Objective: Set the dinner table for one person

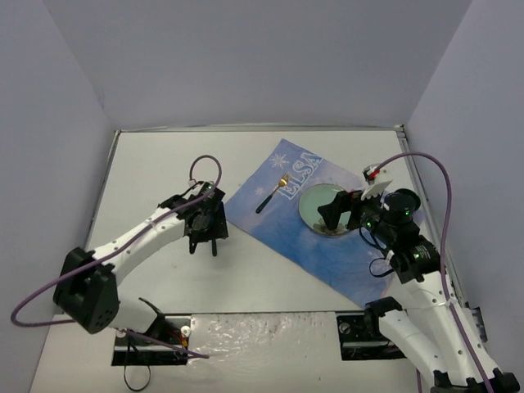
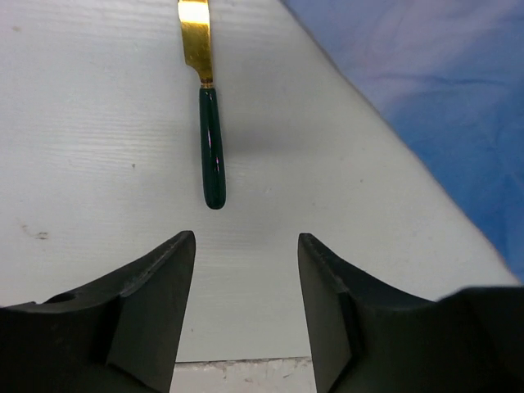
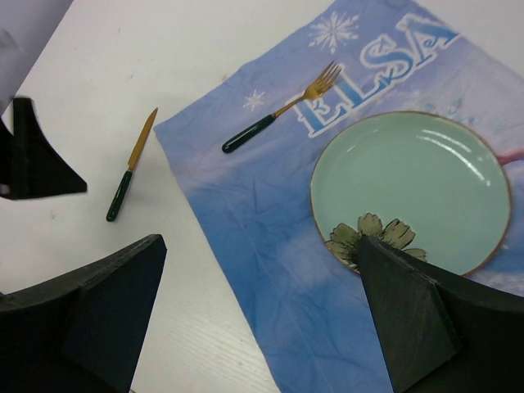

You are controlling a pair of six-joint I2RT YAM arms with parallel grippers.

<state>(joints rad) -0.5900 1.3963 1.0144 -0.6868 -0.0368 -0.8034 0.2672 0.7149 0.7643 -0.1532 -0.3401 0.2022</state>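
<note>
In the top view the knife was partly hidden beneath the left pincer (image 1: pixel 205 225). The left wrist view showed its green handle lying at 12 o'clock just beyond the spread, empty fingers, with the gold blade cut off by the top edge of that view. The right pincer (image 1: pixel 342 214) was also spread wide and held nothing. It covered the near rim of the pale green plate (image 1: pixel 319 203) and part of a flower painted there. The arm bases masked the near edge of the desk (image 1: pixel 164 164), a matte white rectangle with a thin metal rim and grey walls close on three sides. Its left half, from 7 to 11 o'clock, lay bare. A blue placemat (image 1: pixel 278 229) lay askew at 3 o'clock, near the right rim, carrying the plate and a green-handled fork (image 1: pixel 270 196).
</note>
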